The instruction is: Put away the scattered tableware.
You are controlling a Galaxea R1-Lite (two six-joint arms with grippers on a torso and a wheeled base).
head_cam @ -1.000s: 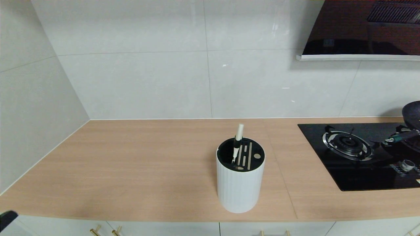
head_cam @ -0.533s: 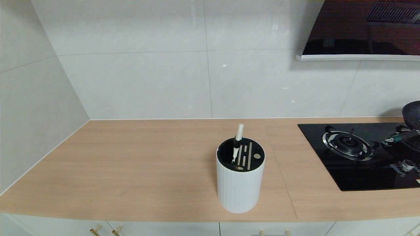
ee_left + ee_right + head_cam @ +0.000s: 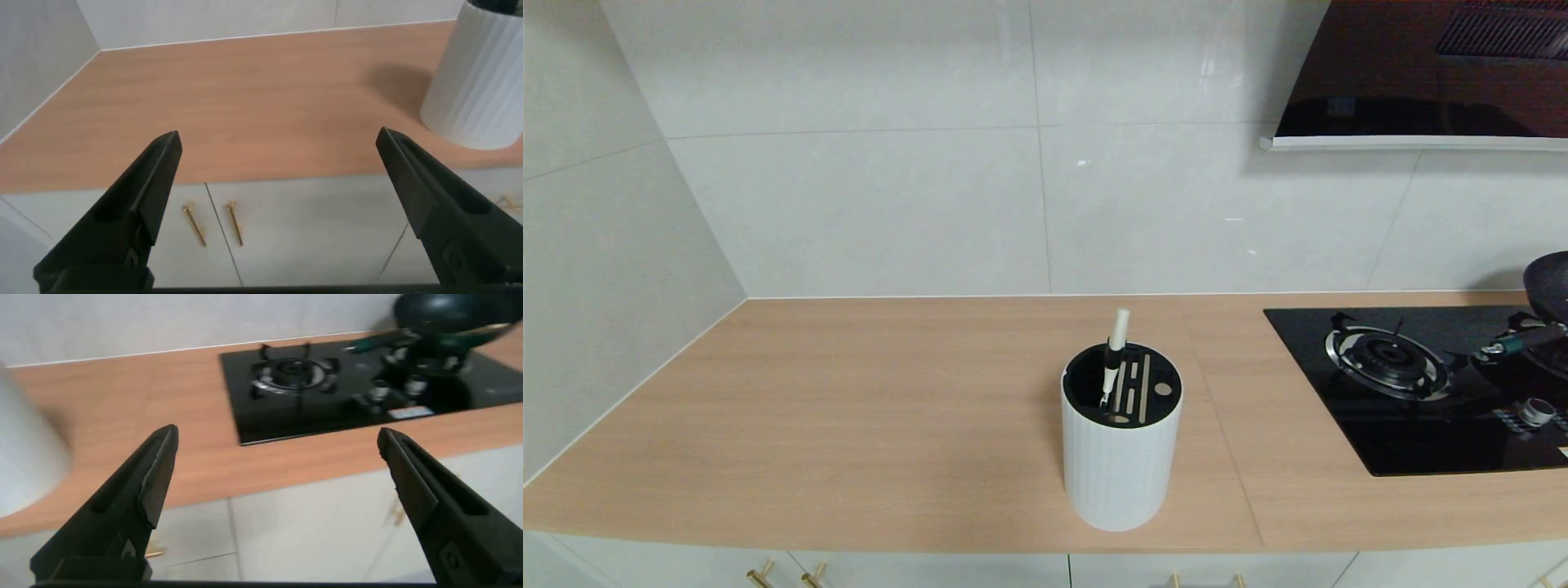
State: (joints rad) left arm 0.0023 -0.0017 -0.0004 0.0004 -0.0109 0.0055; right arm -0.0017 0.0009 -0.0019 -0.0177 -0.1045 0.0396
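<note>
A wooden tabletop (image 3: 849,425) runs across the head view. Just right of centre, low in the frame, stands a white ribbed holder (image 3: 1121,465) with a black slotted top. One utensil (image 3: 1116,347), white-handled with a dark neck, stands in a slot at the holder's left side, leaning slightly. A black stove (image 3: 1413,425) sits at the right edge.

My left jaws are spread wide and hold nothing, in front of the cabinet doors (image 3: 310,220) below the tabletop's edge. My right jaws are likewise spread and bare.

I judge this piece stowed and the task at or near its end. The next move calls for spotting any further loose piece before either arm reaches.
</note>
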